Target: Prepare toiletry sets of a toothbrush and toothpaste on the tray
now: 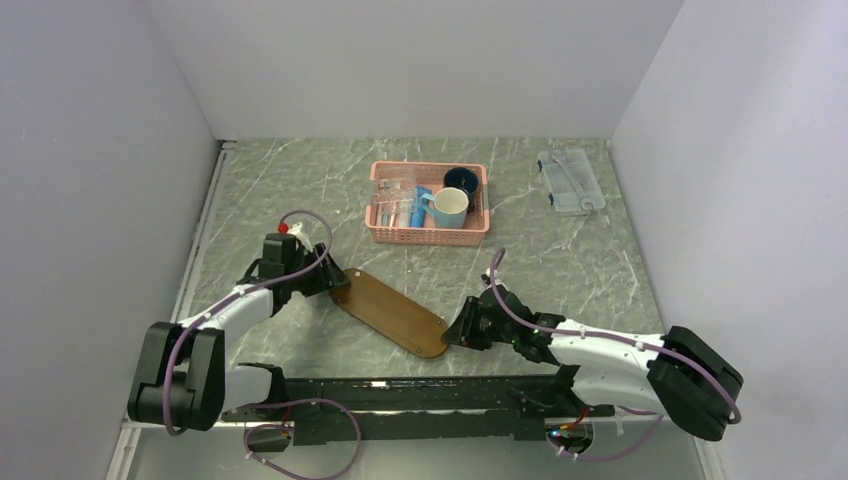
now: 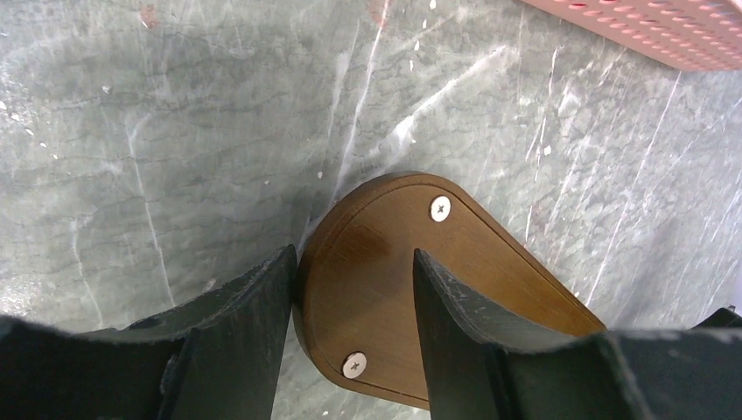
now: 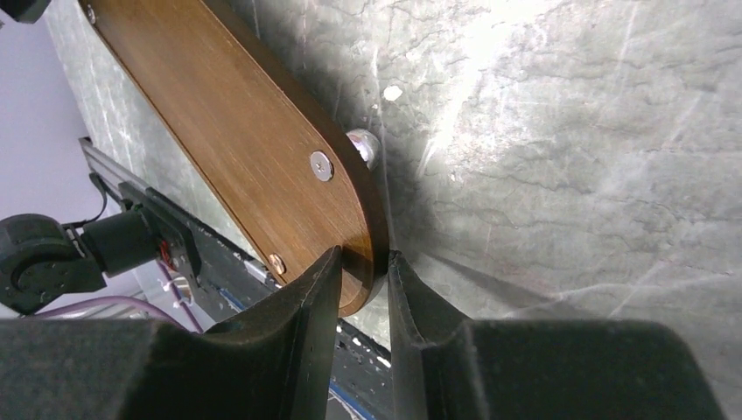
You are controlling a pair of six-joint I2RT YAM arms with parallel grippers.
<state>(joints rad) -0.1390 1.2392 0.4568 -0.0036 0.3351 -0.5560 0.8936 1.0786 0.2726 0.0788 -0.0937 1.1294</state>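
The tray (image 1: 390, 312), a dark brown wooden board with rounded ends, lies diagonally on the marble table between my two arms. My left gripper (image 1: 330, 283) is at its far left end. In the left wrist view the gripper (image 2: 353, 251) is open: one finger sits against the tray's (image 2: 385, 262) outer edge, the other over its top. My right gripper (image 1: 458, 328) is at the near right end. In the right wrist view the gripper (image 3: 363, 254) is shut on the tray's (image 3: 227, 131) rim. The blue toothpaste tube (image 1: 420, 205) lies in the pink basket. No toothbrush can be made out.
The pink slotted basket (image 1: 385, 232) stands behind the tray and holds clear packets, a pale blue mug (image 1: 447, 207) and a dark blue mug (image 1: 462, 181). A clear plastic box (image 1: 570, 180) sits at the back right. White walls close in both sides.
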